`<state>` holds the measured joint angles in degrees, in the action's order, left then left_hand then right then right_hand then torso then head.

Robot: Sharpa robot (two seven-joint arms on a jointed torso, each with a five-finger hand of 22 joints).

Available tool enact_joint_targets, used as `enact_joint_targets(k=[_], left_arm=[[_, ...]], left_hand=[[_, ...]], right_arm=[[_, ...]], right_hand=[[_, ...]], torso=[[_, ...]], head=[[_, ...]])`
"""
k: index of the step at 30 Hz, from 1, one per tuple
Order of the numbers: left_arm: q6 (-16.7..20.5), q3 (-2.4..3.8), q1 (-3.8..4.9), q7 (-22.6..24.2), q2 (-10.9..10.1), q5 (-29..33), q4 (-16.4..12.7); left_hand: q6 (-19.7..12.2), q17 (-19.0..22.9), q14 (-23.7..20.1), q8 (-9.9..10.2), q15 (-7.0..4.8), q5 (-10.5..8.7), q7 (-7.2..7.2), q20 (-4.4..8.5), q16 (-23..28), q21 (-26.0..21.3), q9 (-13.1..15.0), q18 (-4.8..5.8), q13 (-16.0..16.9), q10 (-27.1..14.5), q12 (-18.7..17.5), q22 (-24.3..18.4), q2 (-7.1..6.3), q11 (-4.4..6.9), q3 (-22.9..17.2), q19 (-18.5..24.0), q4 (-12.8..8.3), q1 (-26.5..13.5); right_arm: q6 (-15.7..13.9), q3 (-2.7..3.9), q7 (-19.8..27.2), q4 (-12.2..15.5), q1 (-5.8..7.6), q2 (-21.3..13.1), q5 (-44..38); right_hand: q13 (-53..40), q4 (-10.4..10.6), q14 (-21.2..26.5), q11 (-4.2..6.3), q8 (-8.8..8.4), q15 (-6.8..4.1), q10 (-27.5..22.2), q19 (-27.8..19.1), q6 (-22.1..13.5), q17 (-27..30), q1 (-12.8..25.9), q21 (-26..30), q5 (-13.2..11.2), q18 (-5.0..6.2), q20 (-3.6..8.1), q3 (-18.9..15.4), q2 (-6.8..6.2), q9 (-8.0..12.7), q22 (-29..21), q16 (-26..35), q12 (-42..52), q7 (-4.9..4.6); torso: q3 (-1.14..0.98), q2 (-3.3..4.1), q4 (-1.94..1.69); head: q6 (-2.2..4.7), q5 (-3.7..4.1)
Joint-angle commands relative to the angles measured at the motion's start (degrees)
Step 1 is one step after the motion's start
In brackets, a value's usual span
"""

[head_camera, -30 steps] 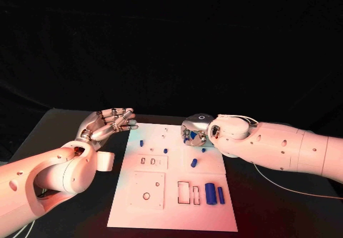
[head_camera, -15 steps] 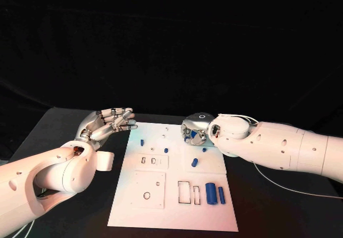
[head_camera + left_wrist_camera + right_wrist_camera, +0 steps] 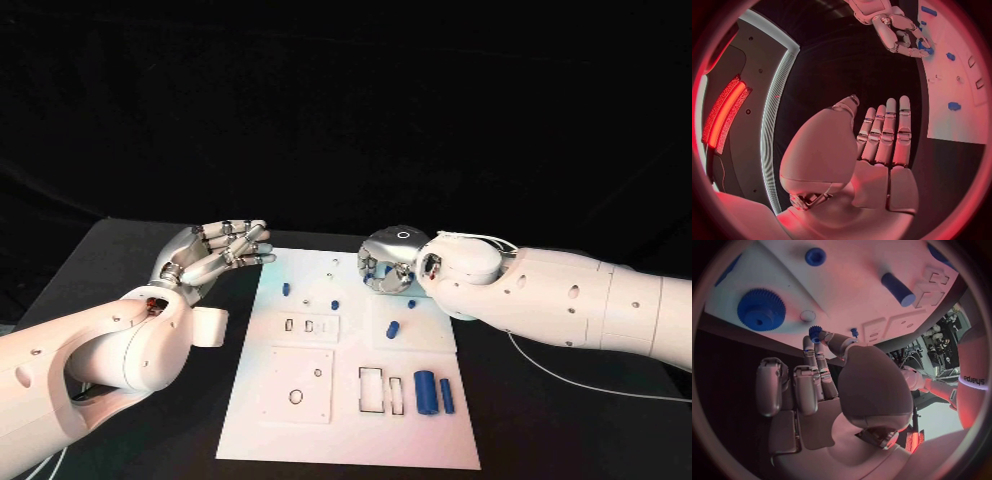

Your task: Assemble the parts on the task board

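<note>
Right hand (image 3: 826,390) pinches a small gear (image 3: 815,333) over the board (image 3: 353,420); left hand (image 3: 216,250), fingers apart, holds nothing beside the board's edge.

Black table (image 3: 87,262), black backdrop (image 3: 346,100) behind, reddish light.

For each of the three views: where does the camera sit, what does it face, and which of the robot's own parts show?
Head view: on the robot's head, looking down at the task board; left hand and right hand show.
Left wrist view: behind the left hand, facing the board's edge.
Right wrist view: behind the right hand, facing the board and a blue gear.
Shared: the board shows in all three.
</note>
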<state>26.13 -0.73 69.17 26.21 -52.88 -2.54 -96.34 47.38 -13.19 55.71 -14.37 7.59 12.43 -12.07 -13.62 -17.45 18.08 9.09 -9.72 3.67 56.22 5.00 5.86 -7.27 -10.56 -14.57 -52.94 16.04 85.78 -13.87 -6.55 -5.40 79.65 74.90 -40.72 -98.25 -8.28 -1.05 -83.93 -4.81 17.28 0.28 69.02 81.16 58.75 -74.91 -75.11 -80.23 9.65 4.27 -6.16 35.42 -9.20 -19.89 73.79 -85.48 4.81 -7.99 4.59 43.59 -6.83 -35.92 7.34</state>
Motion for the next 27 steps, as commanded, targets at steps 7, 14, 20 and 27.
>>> enact_joint_targets(k=[7,14,20,27], left_arm=[[-1.1,0.06,0.09,0.2,0.3,0.1,-0.1],[-1.2,0.06,0.09,0.2,0.4,0.1,-0.1],[-1.1,0.06,0.29,0.1,0.2,0.1,-0.5],[-1.1,0.07,0.52,0.1,0.1,0.1,-0.9]], left_hand=[[-0.3,-0.1,-0.1,0.3,0.37,-0.23,-1.33,-0.25,0.3,-0.2,-0.1,-0.78,0.0,-0.5,-0.4,-0.1,-0.35,-0.12,-0.3,-0.3,-0.2,0.0],[-0.4,-0.1,-0.1,0.3,0.38,-0.22,-1.33,-0.26,0.4,-0.2,-0.1,-0.78,0.0,-0.6,-0.5,-0.1,-0.34,-0.14,-0.4,-0.3,-0.2,0.0],[-0.4,-0.1,-0.1,0.3,0.38,-0.22,-1.33,-0.26,0.4,-0.2,-0.1,-0.78,0.0,-0.6,-0.5,-0.1,-0.34,-0.14,-0.4,-0.3,-0.2,0.0],[-0.4,-0.1,-0.1,0.3,0.38,-0.22,-1.33,-0.26,0.4,-0.2,-0.1,-0.78,0.0,-0.6,-0.5,-0.1,-0.34,-0.14,-0.4,-0.3,-0.2,0.0]], right_arm=[[-7.3,0.23,-1.9,-1.8,0.34,2.9,-3.3],[-9.0,0.26,-2.1,-4.1,0.30,5.6,-3.8],[-9.6,0.27,-2.1,-6.1,0.22,7.4,-4.0],[-9.6,0.27,-2.0,-7.8,0.12,8.5,-4.2]], right_hand=[[-0.1,-0.3,-4.1,0.31,0.38,-0.17,0.9,0.4,-0.1,-4.3,-0.4,-0.4,0.5,-0.91,0.09,0.4,0.02,-0.2,0.3,-0.3,0.0,-0.28],[-0.1,-0.3,-4.1,0.31,0.43,-0.16,1.0,0.4,-0.1,-4.4,-0.3,-0.5,0.5,-0.94,0.08,0.4,0.06,-0.3,0.5,-0.3,0.0,-0.27],[-0.1,-0.3,-4.1,0.32,0.49,-0.17,1.1,0.5,0.0,-4.5,-0.3,-0.6,0.6,-0.99,0.07,0.5,0.11,-0.4,0.7,-0.4,-0.1,-0.27],[-0.1,-0.3,-4.1,0.31,0.52,-0.16,1.1,0.6,0.0,-4.6,-0.3,-0.7,0.6,-1.00,0.07,0.5,0.12,-0.5,0.8,-0.5,-0.1,-0.27]], torso=[[0.08,0.12,-0.27],[0.11,0.15,-0.39],[0.26,0.51,-0.64],[0.34,0.70,-0.90]], head=[[0.62,-0.06],[0.53,-0.12],[0.93,-0.09],[0.71,-0.16]])
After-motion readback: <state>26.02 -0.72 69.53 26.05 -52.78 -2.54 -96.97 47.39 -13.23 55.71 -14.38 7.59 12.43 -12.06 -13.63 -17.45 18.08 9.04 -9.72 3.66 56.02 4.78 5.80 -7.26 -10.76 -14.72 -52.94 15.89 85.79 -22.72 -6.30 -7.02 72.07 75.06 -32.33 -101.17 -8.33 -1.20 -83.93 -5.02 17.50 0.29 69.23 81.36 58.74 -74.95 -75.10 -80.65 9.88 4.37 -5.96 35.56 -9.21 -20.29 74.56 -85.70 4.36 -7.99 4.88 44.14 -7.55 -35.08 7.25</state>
